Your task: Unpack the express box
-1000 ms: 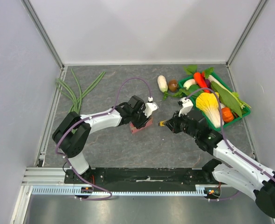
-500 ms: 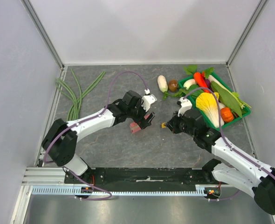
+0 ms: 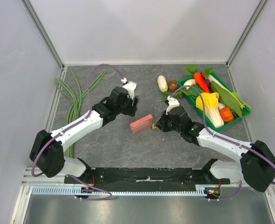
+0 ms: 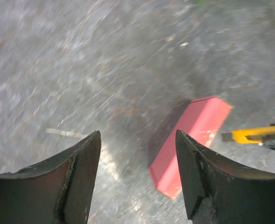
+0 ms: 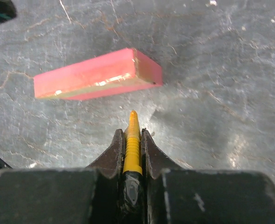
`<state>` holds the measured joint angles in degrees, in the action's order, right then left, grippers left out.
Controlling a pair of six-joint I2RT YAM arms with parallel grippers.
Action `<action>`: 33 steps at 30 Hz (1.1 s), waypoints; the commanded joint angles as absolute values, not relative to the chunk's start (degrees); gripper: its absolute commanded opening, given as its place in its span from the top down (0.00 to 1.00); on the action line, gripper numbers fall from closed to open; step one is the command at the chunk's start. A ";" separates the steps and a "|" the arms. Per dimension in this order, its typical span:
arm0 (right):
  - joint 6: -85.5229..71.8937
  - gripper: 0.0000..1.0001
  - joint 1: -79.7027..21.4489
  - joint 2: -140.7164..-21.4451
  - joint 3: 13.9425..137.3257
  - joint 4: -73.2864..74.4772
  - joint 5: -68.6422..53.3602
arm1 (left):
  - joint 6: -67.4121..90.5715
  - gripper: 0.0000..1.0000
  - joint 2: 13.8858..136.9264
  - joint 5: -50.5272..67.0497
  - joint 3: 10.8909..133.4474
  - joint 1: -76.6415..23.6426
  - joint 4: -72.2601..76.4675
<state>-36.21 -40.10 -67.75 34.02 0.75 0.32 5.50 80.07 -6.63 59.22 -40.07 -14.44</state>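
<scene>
The left gripper point(image 4: 137, 135) had drawn back, jaws wide and empty, leaving the express box point(image 3: 140, 123) flat on the bench point(image 3: 105, 135); the right gripper point(image 5: 132, 132), clamping the yellow knife point(image 5: 132, 122), had advanced beside it.

The right hand point(image 5: 132, 134) hides the rear of the yellow knife point(image 5: 132, 151).

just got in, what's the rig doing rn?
Unpacking job, early stage. The right gripper is shut on a yellow knife, whose tip is aimed at the side of the pink box and stops just short of it. The box lies flat on the table and looks shut. The left gripper hangs open above the table beside the box, holding nothing.
</scene>
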 commanded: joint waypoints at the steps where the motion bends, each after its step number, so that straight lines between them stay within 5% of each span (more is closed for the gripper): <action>1: -38.67 1.00 -41.92 -71.53 39.19 -6.50 5.36 | 21.41 0.33 80.59 -5.66 56.34 -33.15 -19.59; 18: -37.80 1.00 -43.15 -84.37 46.84 -11.95 7.56 | 32.61 0.45 87.28 23.37 47.55 -28.04 -10.47; 33: -32.35 1.00 -43.16 -90.36 58.00 -6.69 8.69 | 32.52 0.48 80.96 17.08 45.97 -26.02 -12.82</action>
